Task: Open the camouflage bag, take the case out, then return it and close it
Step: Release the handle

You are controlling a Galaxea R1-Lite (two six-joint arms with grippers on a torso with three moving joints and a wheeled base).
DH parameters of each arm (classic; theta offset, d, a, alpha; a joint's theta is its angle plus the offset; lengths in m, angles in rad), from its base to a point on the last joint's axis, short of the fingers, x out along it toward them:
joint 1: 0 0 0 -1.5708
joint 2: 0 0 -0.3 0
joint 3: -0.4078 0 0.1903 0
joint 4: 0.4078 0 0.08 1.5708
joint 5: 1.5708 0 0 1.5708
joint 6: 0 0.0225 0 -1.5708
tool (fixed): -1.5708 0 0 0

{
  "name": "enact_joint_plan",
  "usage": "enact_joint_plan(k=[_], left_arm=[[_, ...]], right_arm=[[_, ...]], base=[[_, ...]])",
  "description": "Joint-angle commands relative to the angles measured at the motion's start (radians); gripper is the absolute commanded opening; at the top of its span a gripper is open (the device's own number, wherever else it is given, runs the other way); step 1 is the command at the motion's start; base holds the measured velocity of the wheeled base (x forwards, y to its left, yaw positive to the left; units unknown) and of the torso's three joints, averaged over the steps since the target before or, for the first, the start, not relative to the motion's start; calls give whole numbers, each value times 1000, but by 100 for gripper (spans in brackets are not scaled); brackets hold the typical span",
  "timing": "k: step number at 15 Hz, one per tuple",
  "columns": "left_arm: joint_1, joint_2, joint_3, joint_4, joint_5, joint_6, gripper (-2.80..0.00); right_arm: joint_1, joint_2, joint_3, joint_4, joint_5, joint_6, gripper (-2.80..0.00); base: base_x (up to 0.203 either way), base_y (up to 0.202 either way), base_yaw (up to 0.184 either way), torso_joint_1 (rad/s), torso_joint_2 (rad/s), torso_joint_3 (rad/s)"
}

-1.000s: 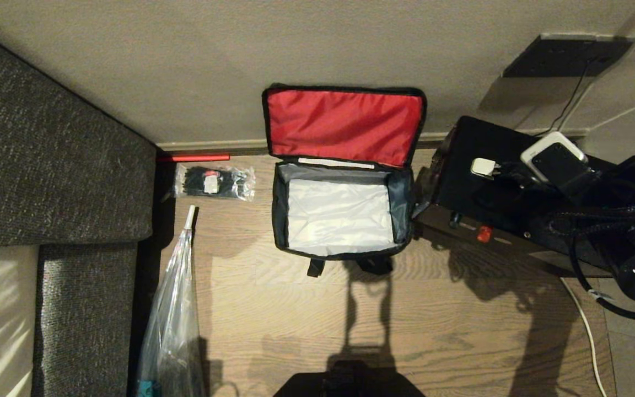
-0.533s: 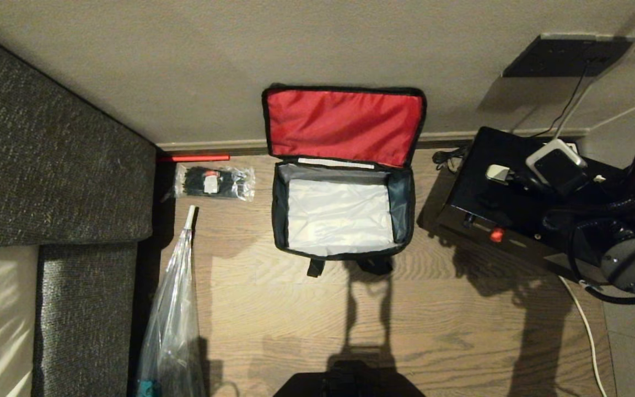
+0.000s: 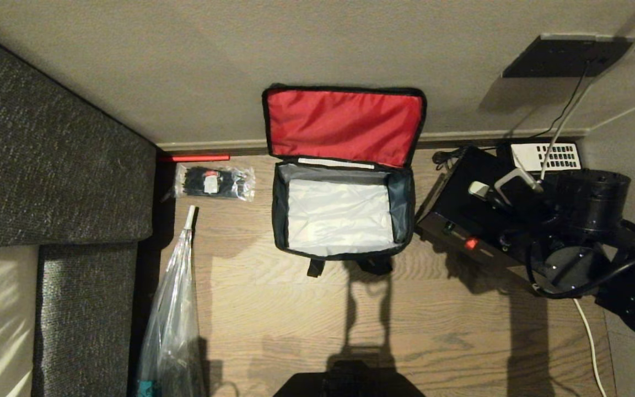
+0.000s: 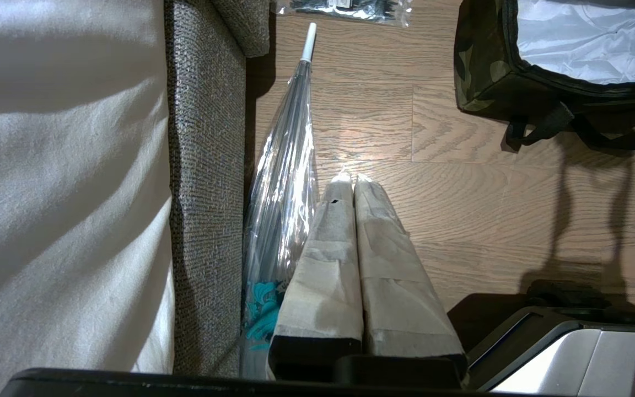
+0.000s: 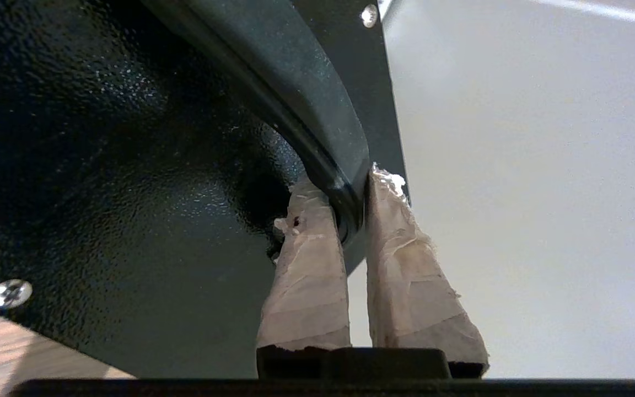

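The camouflage bag (image 3: 342,215) stands open on the wooden floor. Its red-lined lid (image 3: 344,125) leans back on the wall and its pale lining is bare inside. The black case (image 3: 461,212) hangs tilted just right of the bag, above its own shadow, its red latch (image 3: 470,242) facing me. My right gripper (image 3: 483,190) is on the case's top. In the right wrist view the right gripper (image 5: 350,193) is shut on the dark handle of the speckled case (image 5: 130,165). My left gripper (image 4: 349,179) is shut and empty, parked over the floor left of the bag (image 4: 488,71).
A grey sofa (image 3: 47,165) fills the left. Beside it on the floor lie a clear folded umbrella (image 3: 177,309) and a clear packet of black ties (image 3: 214,182). A white slotted device (image 3: 543,157) and cables (image 3: 585,325) lie by the wall at the right.
My right arm has swung further into the head view with the case. The case drifted right, then came back toward the bag, uncovering the white device. The bag has not moved.
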Motion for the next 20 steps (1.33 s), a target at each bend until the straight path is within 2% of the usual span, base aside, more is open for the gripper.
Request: enact_joint_plan(k=[1,8,14,16,17,18,20], left_arm=[[1,-2,3,0,0,1,-280],[1,-2,3,0,0,1,-280],[1,-2,3,0,0,1,-280],[1,-2,3,0,0,1,-280],[1,-2,3,0,0,1,-280],[1,-2,3,0,0,1,-280],[1,-2,3,0,0,1,-280]], right_arm=[[-13,105,-16,-7,-8,9,-280],[-62,267,-68,-9,5,79,-280],[-92,312,-91,-5,9,86,-280],[-96,308,-85,-2,43,83,-280],[-99,303,-80,4,64,77,-21],[-103,303,-72,33,72,77,0],[-102,300,-55,88,93,83,0]], base=[[0,0,0,0,0,0],[0,0,0,0,0,0],[0,0,0,0,0,0],[0,0,0,0,0,0],[0,0,0,0,0,0],[0,0,0,0,0,0],[0,0,0,0,0,0]])
